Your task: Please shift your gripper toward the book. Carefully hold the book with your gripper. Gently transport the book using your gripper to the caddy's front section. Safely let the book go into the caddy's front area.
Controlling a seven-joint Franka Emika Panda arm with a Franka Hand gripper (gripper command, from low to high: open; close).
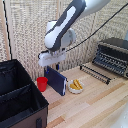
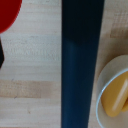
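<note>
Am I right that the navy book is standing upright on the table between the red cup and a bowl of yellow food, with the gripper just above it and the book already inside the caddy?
Not quite: the book is not in the caddy. The exterior view shows it upright on the table, outside the caddy, between the red cup and the bowl, with the gripper just above it.

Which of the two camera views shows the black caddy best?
The exterior view shows the caddy best: its open top, its inner divider and its black fabric walls are all visible at that view's left. The wrist view shows nothing of it, only the book, the red cup and a bowl.
</note>
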